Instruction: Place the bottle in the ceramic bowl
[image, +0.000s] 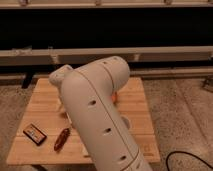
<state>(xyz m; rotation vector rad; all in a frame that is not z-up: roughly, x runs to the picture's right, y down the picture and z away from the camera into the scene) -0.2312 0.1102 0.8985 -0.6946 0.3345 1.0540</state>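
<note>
My big white arm covers the middle of the wooden table. A small orange-brown sliver shows at the arm's right edge and looks like the ceramic bowl, mostly hidden. The bottle does not show clearly. A pale rounded thing peeks out beside the arm, and I cannot tell what it is. My gripper is low at the arm's left side, over the left half of the table, mostly hidden by the wrist.
A small dark box with an orange label and a reddish-brown packet lie at the table's front left. A black cable runs over the speckled floor at the right. A dark wall with rails stands behind.
</note>
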